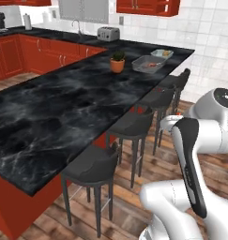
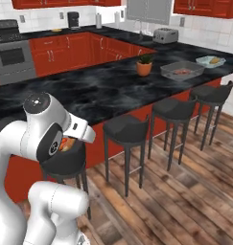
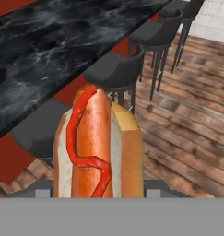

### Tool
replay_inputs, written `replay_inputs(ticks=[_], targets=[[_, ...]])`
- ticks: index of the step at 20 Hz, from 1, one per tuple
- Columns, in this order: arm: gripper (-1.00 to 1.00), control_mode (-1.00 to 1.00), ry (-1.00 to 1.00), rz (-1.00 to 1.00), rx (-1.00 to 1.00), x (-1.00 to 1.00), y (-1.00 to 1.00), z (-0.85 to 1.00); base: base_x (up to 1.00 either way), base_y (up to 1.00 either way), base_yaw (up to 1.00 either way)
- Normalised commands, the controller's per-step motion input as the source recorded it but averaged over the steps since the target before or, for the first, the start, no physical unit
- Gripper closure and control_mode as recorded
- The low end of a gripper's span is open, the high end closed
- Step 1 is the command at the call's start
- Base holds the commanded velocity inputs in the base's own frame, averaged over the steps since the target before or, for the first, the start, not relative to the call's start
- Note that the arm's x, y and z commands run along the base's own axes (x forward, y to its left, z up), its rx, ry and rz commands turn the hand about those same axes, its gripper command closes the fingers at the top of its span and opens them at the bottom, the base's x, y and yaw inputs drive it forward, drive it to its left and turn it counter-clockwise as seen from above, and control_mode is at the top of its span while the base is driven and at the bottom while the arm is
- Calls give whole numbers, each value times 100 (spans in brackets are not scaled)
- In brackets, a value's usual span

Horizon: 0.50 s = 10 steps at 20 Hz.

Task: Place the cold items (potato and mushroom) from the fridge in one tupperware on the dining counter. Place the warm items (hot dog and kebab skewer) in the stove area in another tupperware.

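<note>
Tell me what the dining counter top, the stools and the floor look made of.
Counter top: polished black stone, likely marble or granite, going by its white veins and sheen. Stools: dark matte seats, perhaps plastic or leather, on thin grey legs that look metal. Floor: wood planks with brown grain and visible seams.

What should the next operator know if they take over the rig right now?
Gripper: shut on the hot dog, carried beside the dining counter, above the bar stools.
Two tupperware containers stand at the counter's far end past the potted plant: the larger clear tupperware holds something reddish, the smaller tupperware something orange; which foods they are I cannot tell at this size.
Left: get the hot dog into the warm-items tupperware, then check that each container holds the right pair.
</note>
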Motion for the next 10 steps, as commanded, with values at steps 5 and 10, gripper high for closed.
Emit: replay_inputs(ticks=[5, 10], targets=[[100, 100, 0, 0, 0, 0, 0, 0, 73, -100, 0], [100, 100, 0, 0, 0, 0, 0, 0, 81, -100, 2]])
